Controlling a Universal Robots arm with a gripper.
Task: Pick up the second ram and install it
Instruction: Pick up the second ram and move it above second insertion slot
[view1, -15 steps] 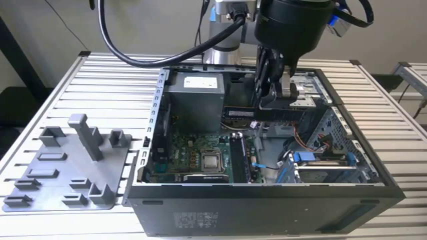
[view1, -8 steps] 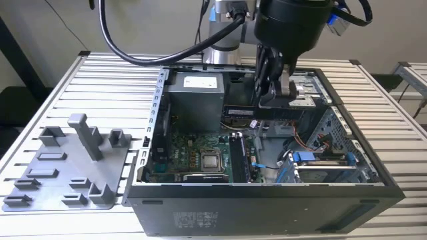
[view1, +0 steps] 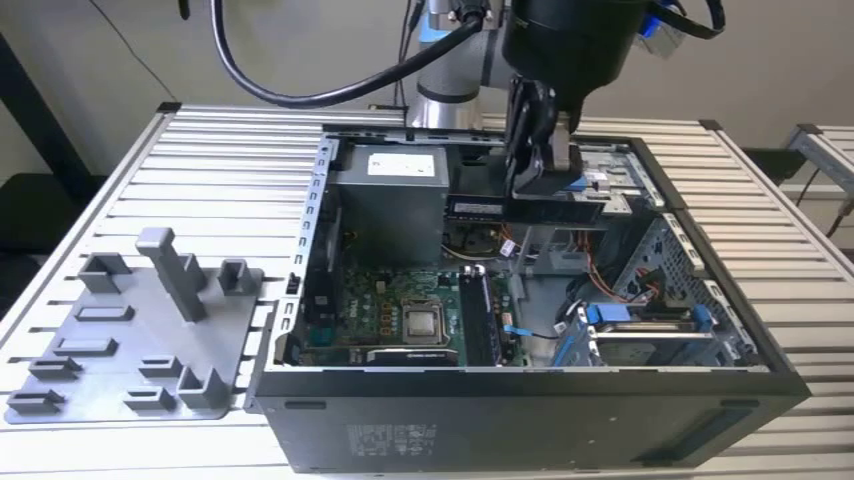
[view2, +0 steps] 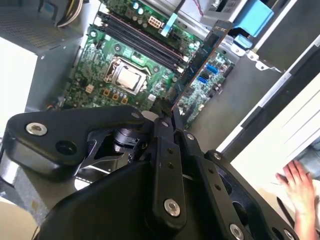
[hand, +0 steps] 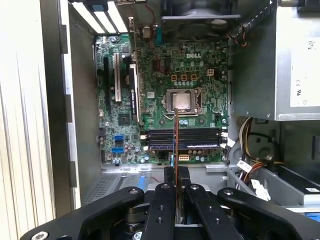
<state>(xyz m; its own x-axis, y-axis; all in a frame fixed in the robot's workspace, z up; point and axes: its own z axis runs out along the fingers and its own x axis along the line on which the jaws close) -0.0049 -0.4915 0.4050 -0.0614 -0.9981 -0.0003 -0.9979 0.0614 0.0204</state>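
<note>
The second ram (view1: 523, 209) is a long dark stick with a pale label near one end. It hangs level above the open computer case (view1: 534, 400), over its far half. My gripper (view1: 541, 178) is shut on it from above. In the first wrist view the ram (view2: 200, 60) (hand: 176, 135) shows edge-on, in the second at a slant, running out from between the fingers of the gripper (view2: 168, 116) (hand: 176, 174). Below lies the green motherboard (hand: 200, 75) with its long black sockets (hand: 182, 136) (view2: 140, 40) (view1: 475, 315). The ram is well above them and touches nothing.
A grey power supply (view1: 387, 200) fills the case's far corner on the exterior view's left. Blue drive brackets (view1: 627, 315) and cables sit at its right. A grey plastic tray (view1: 134, 320) lies left of the case. A person's hand (view2: 300, 185) rests outside the case.
</note>
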